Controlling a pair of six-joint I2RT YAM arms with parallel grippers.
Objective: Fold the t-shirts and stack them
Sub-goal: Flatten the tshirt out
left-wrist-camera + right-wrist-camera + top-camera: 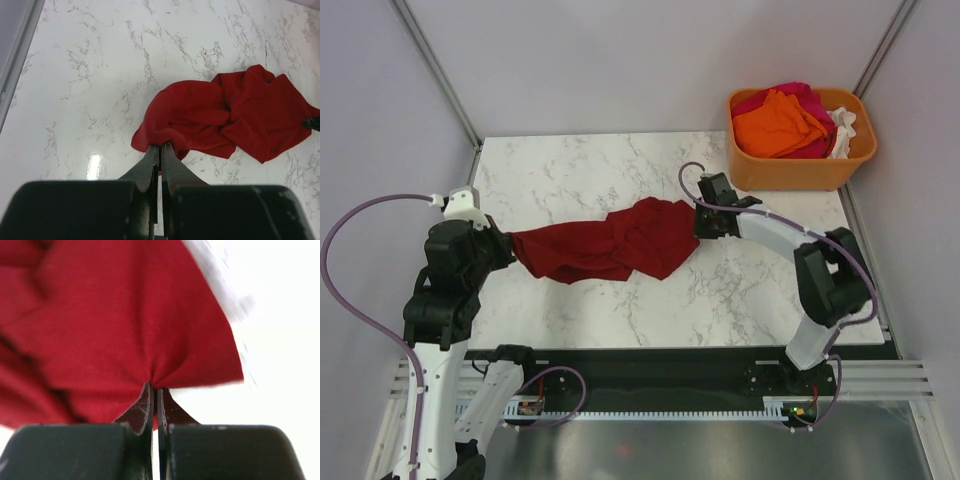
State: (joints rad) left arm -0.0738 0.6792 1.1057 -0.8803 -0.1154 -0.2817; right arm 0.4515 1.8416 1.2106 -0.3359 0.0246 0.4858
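Note:
A dark red t-shirt lies crumpled across the middle of the marble table. It also shows in the left wrist view and covers the upper left of the right wrist view. My left gripper is shut on its left edge. My right gripper is shut on its right edge. The cloth sags in bunched folds between the two grippers. Orange, magenta-pink and white t-shirts lie piled in the tub.
An orange plastic tub stands at the table's back right corner. The marble table has metal frame rails along its left and right sides. The right arm's elbow hangs over the table's right part.

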